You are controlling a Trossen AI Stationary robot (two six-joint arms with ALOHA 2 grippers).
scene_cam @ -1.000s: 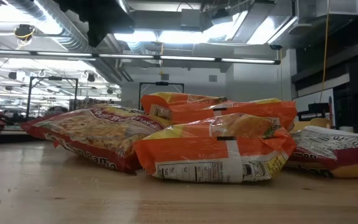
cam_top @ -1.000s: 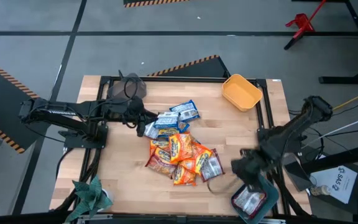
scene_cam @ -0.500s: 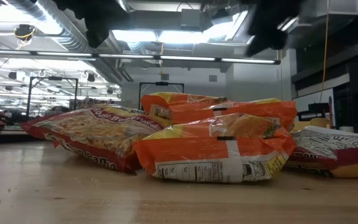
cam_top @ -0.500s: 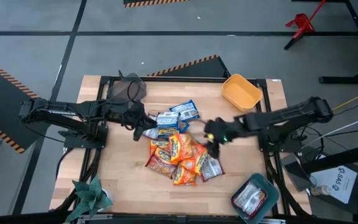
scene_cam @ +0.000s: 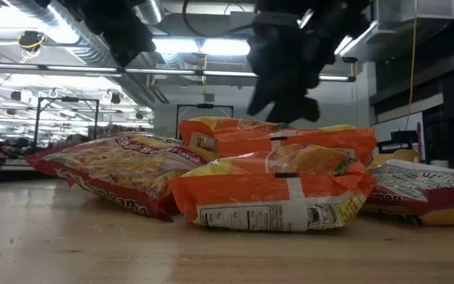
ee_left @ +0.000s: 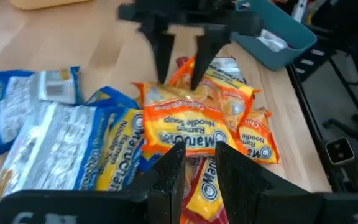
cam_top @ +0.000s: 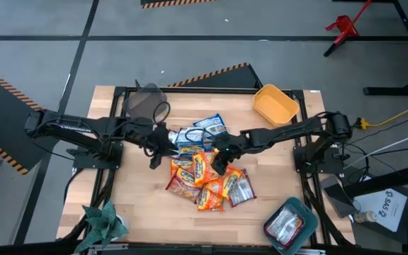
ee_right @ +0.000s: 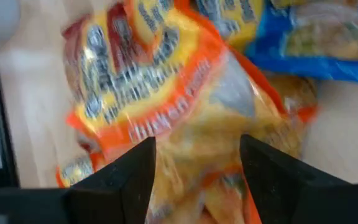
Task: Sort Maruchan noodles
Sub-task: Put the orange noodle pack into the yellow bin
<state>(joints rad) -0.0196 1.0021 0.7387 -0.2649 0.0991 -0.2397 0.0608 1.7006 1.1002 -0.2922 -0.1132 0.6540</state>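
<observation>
swung back from the teal bin [cam_top: 289, 224] (one packet dropped there) to hover over the noodle packets [cam_top: 205, 172] heaped mid-table, right gripper [cam_top: 218, 161] open and empty. left gripper [cam_top: 156, 146] parted too, empty, at the pile's blue edge. probably next pick, an orange packet [ee_right: 166, 112].

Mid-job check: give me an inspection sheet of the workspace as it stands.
Surface: wooden table, bare around the pile.
Job's things: noodle packets heaped mid-table; one packet in the teal bin.
Clutter: yellow bin and grey bin at the far edge.
Claws: left claw open beside the blue packets; right claw open over an orange packet.
Cables: yellow cable off the table's right.
Surroundings: grey floor, hazard-striped tape.
</observation>
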